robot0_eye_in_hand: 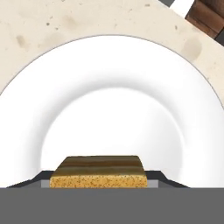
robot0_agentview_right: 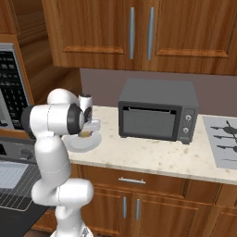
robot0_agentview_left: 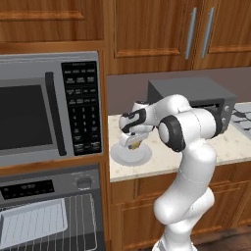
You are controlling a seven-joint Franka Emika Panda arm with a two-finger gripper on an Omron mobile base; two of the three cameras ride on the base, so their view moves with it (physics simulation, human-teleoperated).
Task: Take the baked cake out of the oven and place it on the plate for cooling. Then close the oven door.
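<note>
My gripper (robot0_agentview_left: 133,143) hangs just above the round pale plate (robot0_agentview_left: 120,154) on the counter, shut on the cake (robot0_agentview_left: 133,145), a small golden-brown cube. In the hand view the cake (robot0_eye_in_hand: 98,171) sits between the dark fingertips (robot0_eye_in_hand: 42,180), low over the plate's (robot0_eye_in_hand: 113,92) white hollow. From the right, the cake (robot0_agentview_right: 85,134) and plate (robot0_agentview_right: 76,144) are partly hidden behind my arm. The oven (robot0_agentview_left: 73,184) stands open below the microwave, its wire racks and a pale tray (robot0_agentview_left: 34,223) showing. The oven door (robot0_agentview_right: 21,210) seems to lie open at the lower left.
A microwave (robot0_agentview_left: 49,108) with a keypad fills the wall left of the counter. A dark toaster oven (robot0_agentview_right: 157,115) stands on the counter to the plate's right, and a stove burner (robot0_agentview_right: 224,139) lies beyond it. Wooden cabinets hang above.
</note>
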